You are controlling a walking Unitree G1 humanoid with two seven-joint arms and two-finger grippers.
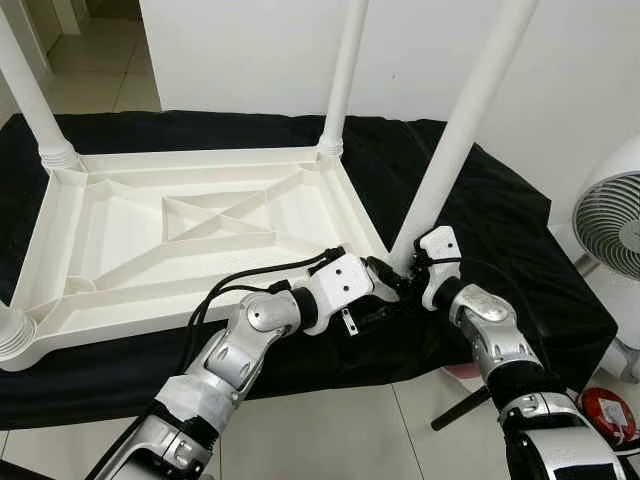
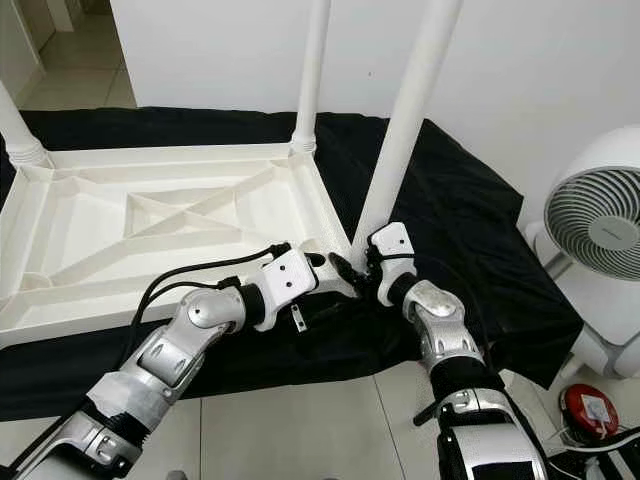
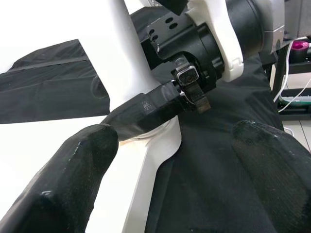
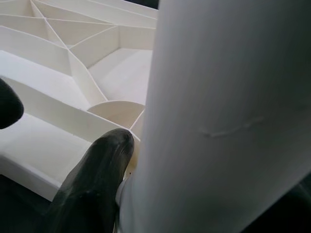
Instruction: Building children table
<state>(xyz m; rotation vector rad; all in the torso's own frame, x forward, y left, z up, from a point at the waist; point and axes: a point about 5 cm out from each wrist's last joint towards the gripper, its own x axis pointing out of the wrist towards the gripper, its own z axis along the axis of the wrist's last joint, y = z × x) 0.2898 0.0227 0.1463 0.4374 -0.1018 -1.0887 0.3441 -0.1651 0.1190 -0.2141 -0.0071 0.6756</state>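
White wall and pale tiled floor frame the work area; a black cloth [image 1: 500, 200] covers a low platform, and a white fan [image 1: 612, 225] stands off to the robot's right. On the cloth lies the white plastic table top [image 1: 180, 235], upside down with its ribbed underside facing up. Legs rise from its corners: the far leg [image 1: 345, 70] stands upright in its socket, and another leg [image 1: 30, 95] stands at the far left corner. The near-right leg [image 1: 465, 115] leans slightly, its long axis running up and to the right from the near-right corner socket. Both arms converge on the foot of that leg. Right end effector [image 1: 410, 268] is at the base of the leg from the right side; the right wrist view shows one black finger [image 4: 92, 189] touching the leg where it meets the table top, with the leg filling the right half of the view. Left end effector [image 1: 385, 280] comes in from the left, just beside the same corner; its fingers [image 3: 73, 179] are spread, with nothing pinched between them. Judgement: the step in hand is seating this leg in its socket. The leg lies directly ahead of both end effectors, right arm nearer, and any push should follow the leg's long axis downward.
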